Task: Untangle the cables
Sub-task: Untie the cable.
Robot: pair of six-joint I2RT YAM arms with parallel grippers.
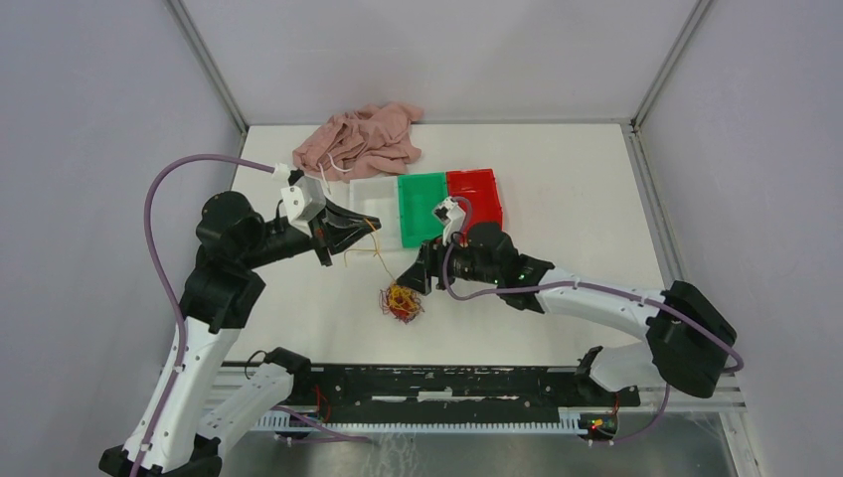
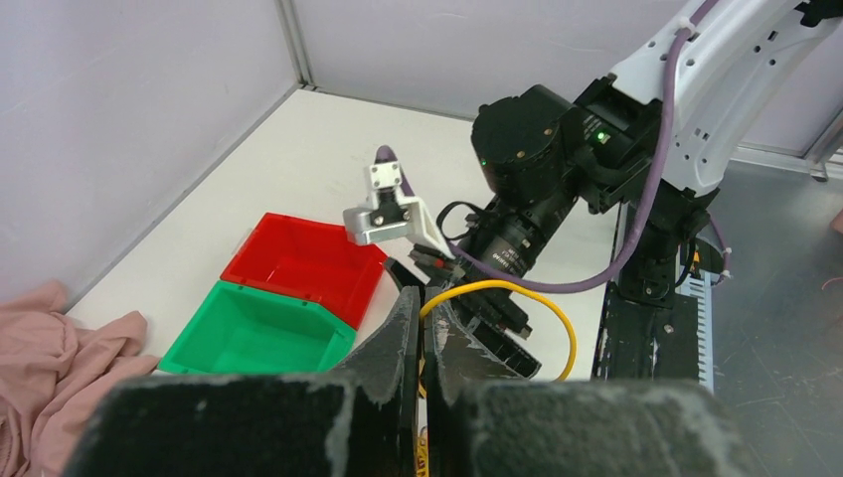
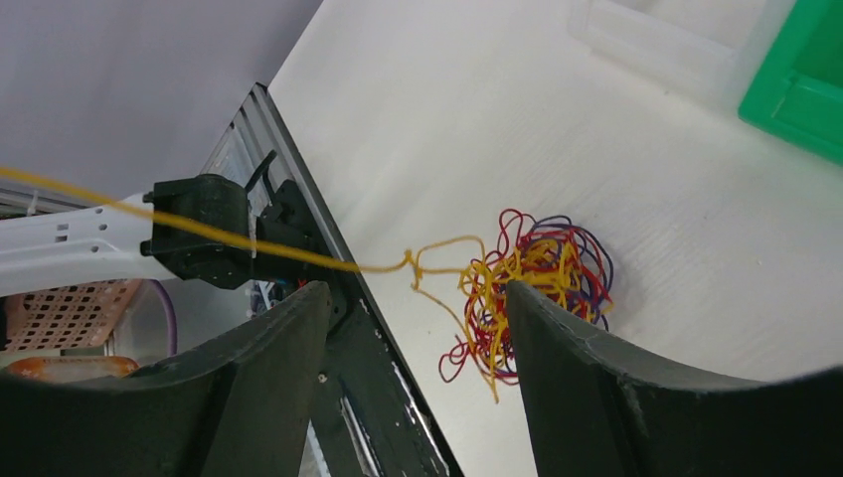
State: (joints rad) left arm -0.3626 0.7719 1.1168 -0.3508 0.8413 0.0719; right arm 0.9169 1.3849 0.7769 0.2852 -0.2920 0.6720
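The cables form a small yellow, red and purple tangle on the white table, near its front middle. One yellow cable is pulled taut from the tangle up to my left gripper, which is shut on it. In the left wrist view the yellow cable loops out from between the closed fingertips of the left gripper. My right gripper hovers open just above and right of the tangle. In the right wrist view the tangle lies beside the right finger of the gripper, and nothing is between its fingers.
A pink garment lies at the back of the table. In front of it stand a clear tray, a green bin and a red bin in a row. A black rail runs along the near edge.
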